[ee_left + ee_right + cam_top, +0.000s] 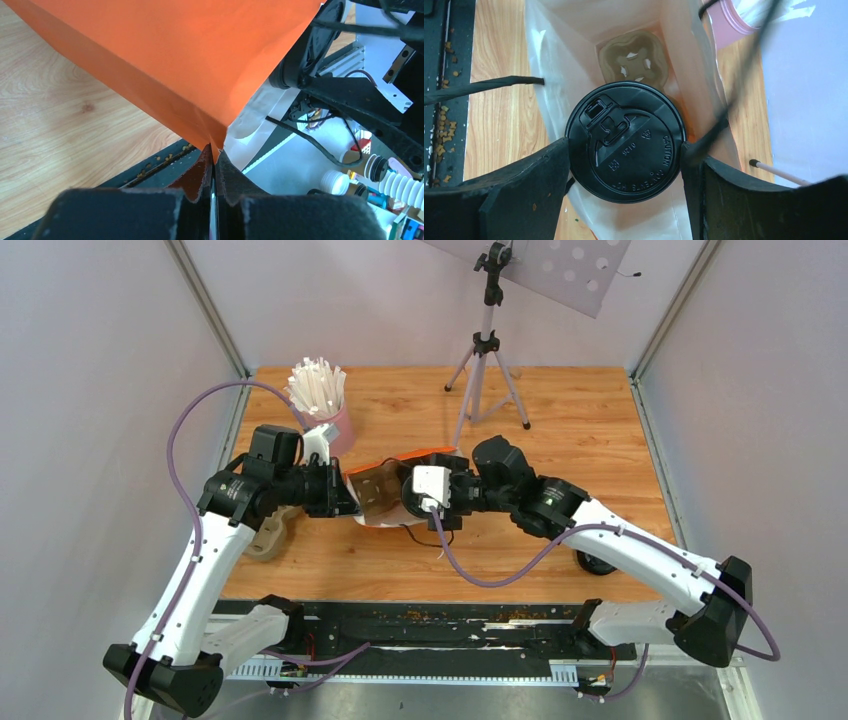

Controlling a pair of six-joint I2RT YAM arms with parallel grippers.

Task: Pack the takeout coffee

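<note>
You are viewing from above and behind the arms (200,570), left wrist view hugging the orange bag's (165,60) outside, right wrist view peering closely inside it.

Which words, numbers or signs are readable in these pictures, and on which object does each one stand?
"CAUTION CONTENTS HOT": raised letters around the lid, upside down in the right wrist view.
Triangle sign on the lid: too small to read.
Short number on the lid: small but readable, "0126".
Bag: no print visible.
Clutter in the left wrist view's corner: blurred, unreadable.
</note>
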